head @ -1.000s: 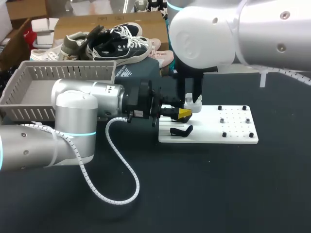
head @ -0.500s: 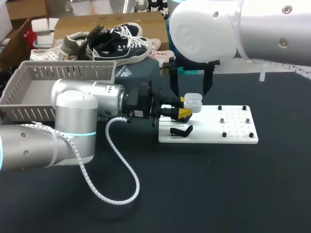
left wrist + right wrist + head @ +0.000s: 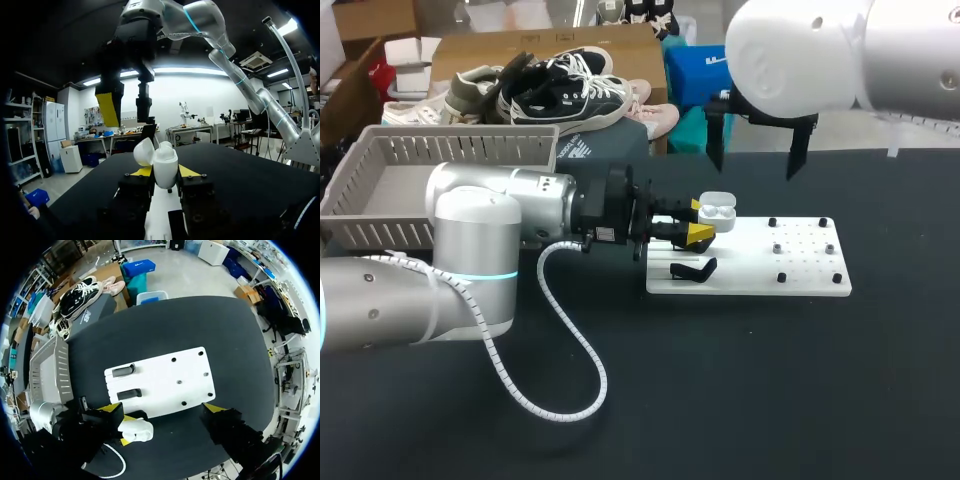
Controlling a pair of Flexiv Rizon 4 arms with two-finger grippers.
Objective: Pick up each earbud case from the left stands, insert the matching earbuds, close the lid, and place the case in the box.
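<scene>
Our left fingers (image 3: 700,234) clamp the white earbud case (image 3: 718,212) from both sides, over the white plate's (image 3: 800,270) left end, mid-counter (image 3: 770,380). The left wrist view shows its lid (image 3: 143,151) tipped open. The right wrist view shows both dark stands (image 3: 123,370). Our right fingers (image 3: 216,408) hang spread wide, empty, above the counter's far edge.

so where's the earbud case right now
In the head view, the earbud case is held in the left gripper at the white board's left end.

Even overhead light brightens the white board (image 3: 750,260) and leaves the black table (image 3: 720,400) matte, with faint shadows. From the left wrist, ceiling lights (image 3: 175,71) glare behind my dark right gripper (image 3: 126,112); the earbud case (image 3: 162,162) shines white.
</scene>
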